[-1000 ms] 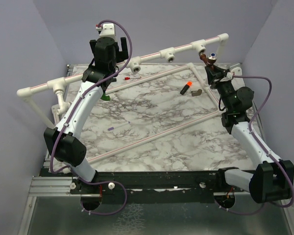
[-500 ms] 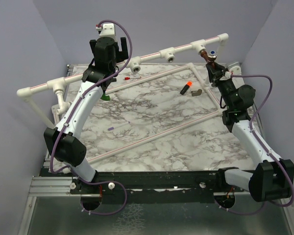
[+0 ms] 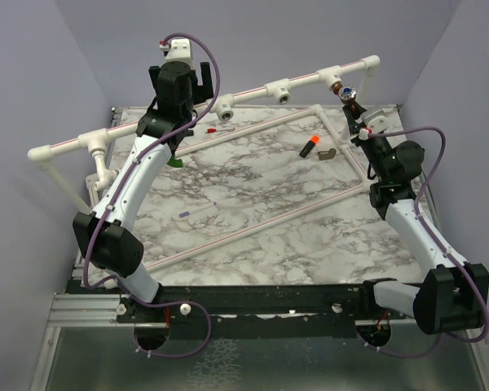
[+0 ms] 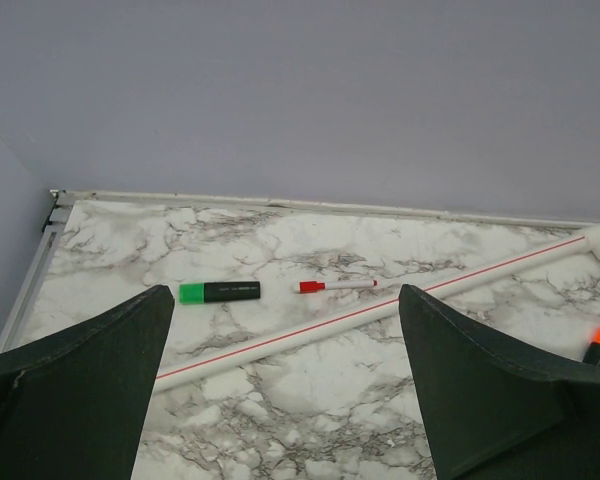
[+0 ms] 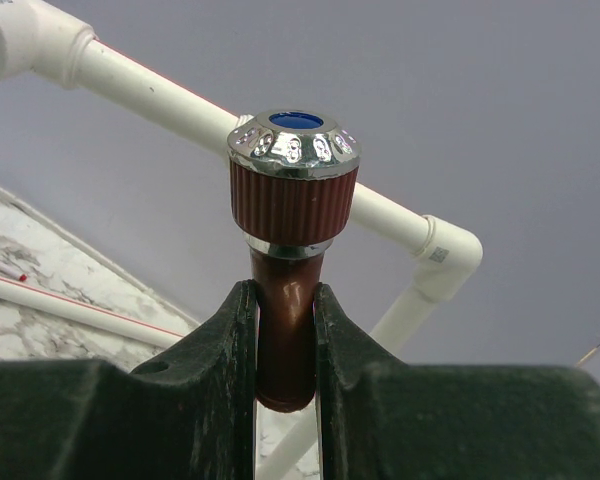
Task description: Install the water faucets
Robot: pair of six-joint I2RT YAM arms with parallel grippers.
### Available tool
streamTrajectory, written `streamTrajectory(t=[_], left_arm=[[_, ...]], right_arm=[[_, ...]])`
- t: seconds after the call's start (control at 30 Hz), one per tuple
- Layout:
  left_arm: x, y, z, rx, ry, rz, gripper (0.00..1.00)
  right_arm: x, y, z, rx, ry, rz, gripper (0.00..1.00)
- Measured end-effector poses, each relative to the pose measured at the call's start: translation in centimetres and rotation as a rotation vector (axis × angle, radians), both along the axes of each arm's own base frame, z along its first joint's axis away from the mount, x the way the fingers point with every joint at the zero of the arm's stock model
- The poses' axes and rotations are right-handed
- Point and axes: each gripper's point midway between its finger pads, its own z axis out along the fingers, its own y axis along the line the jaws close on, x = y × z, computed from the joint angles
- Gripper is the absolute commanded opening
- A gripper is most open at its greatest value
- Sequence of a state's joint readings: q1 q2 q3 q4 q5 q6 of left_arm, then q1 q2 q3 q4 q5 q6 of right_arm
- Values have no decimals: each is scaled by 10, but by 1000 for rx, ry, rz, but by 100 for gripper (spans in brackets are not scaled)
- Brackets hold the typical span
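I see marble table (image 3: pixel 253 212) | white pipe rail (image 3: pixel 253 95) with tees raised along far edge | thin red-lined pipe (image 4: pixel 310 338) flat on table | beyond it green marker (image 4: pixel 220 291), red pen (image 4: pixel 337 285), in line, apart | orange-black cylinder (image 3: pixel 310 147) just beside grey-brown bent piece (image 3: pixel 328 153), right | purple stick (image 3: pixel 197 210) mid-table
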State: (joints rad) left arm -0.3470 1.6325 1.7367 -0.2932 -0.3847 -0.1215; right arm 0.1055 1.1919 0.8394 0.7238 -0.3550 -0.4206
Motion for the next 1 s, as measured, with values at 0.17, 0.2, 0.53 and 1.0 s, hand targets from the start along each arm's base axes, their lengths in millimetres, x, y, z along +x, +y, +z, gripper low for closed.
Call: streamTrajectory(t=[0.17, 0.2, 0.53, 1.0], left_arm=[[0, 0, 0, 0, 0, 0, 94], [0, 0, 0, 0, 0, 0, 94], [0, 0, 0, -1, -4, 0, 95], [0, 0, 1, -3, -8, 0, 94]], right_arm=[[1, 0, -1, -26, -20, -5, 1], [1, 0, -1, -23, -20, -4, 0], [2, 1, -4, 104, 1, 21, 0], [4, 0, -5, 376, 113, 64, 1]])
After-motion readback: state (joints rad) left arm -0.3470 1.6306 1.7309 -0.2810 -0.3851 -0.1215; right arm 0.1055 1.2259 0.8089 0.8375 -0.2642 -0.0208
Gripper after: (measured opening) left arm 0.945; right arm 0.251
